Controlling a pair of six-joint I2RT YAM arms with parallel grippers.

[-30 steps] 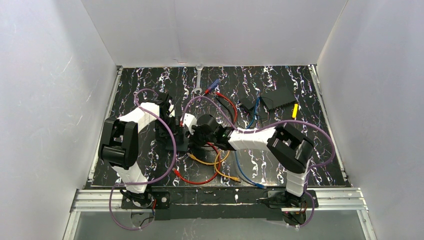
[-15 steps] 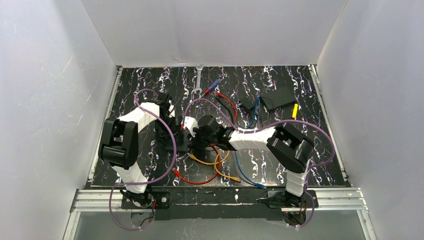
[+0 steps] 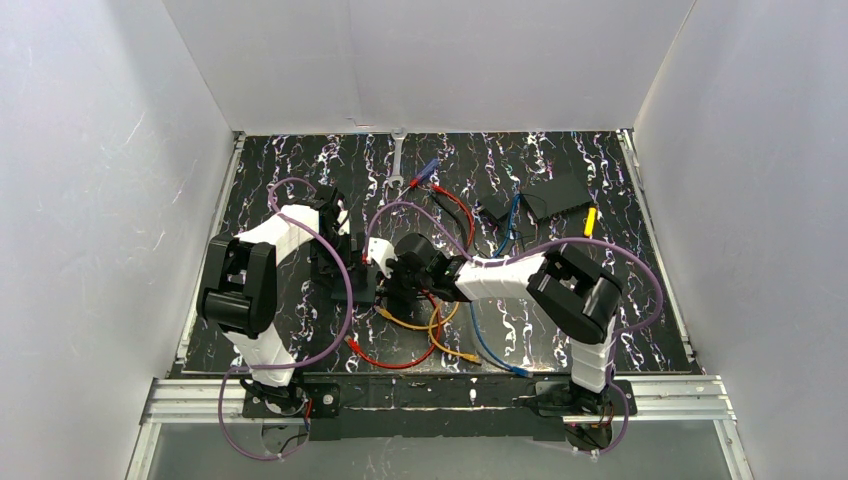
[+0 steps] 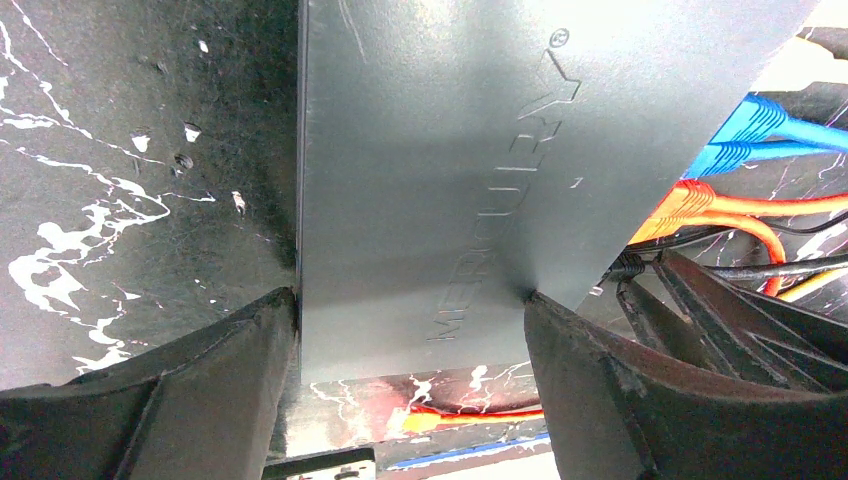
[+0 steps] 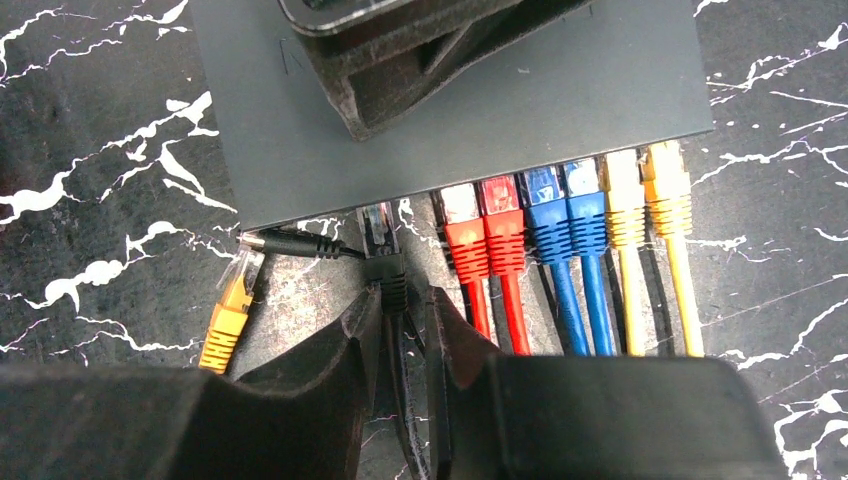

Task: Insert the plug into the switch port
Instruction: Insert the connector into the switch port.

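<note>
At the switch (image 4: pixel 430 150), the left pincer (image 4: pixel 410 300) stands wide, one finger pressed on top of the lid, the other beside the edge. So the box sits under one of its tips and seems to lie flat on the table (image 4: pixel 120 180). The right pincer (image 5: pixel 402 305) is nearly closed: only a narrow gap, w/ the black cord of the plug (image 5: pixel 380 240) running through it. I cannot tell if the pads already pinch the cord or only stand beside it. The plug is just ahead of these tips, its clear head at the mouth of a port; whether it has clicked in, I cannot say.

Handling, as I judge it: the switch looks a stiff, light box w/ smooth matte skin, so it can slide when pushed, and both edges are the right place to hold. The plug is small hard plastic w/ a thin latch, prob. fragile, and its cord is soft and will buckle. Better to take it on the boot, close behind the head.

Only the right wrist view shows the port row: red plugs (image 5: pixel 485 235), blue plugs (image 5: pixel 560 225) and yellow plugs (image 5: pixel 645 200) seated right of the pincer's tips, and a loose yellow plug (image 5: pixel 228 315) to their left. The left wrist view shows the embossed lid and the finger contact, no ports. From the top view both pincers meet at the switch, but the plug is too small to see.
</note>
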